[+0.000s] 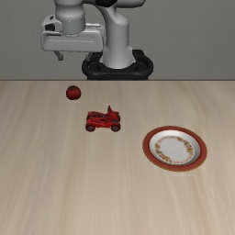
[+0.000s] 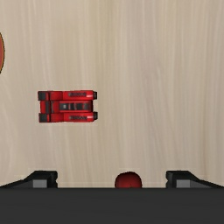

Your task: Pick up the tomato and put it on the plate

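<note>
My pincer (image 2: 112,178) hangs wide apart above the tomato (image 1: 72,93), upper left in the exterior view, ready to straddle it, I judge; the plate (image 1: 174,148) sits lower right, beyond the toy car (image 1: 104,119).

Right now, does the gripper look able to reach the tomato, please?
Probably yes: the open gripper hangs above the tomato, nothing lies over it, and the toy car sits apart from it.

Table (image 1: 37,184) was pale wood, matt w/ fine grain; tomato (image 1: 72,93) smooth; toy car (image 1: 104,119) shiny, plastic-like; plate (image 1: 174,148) looked glazed.
</note>
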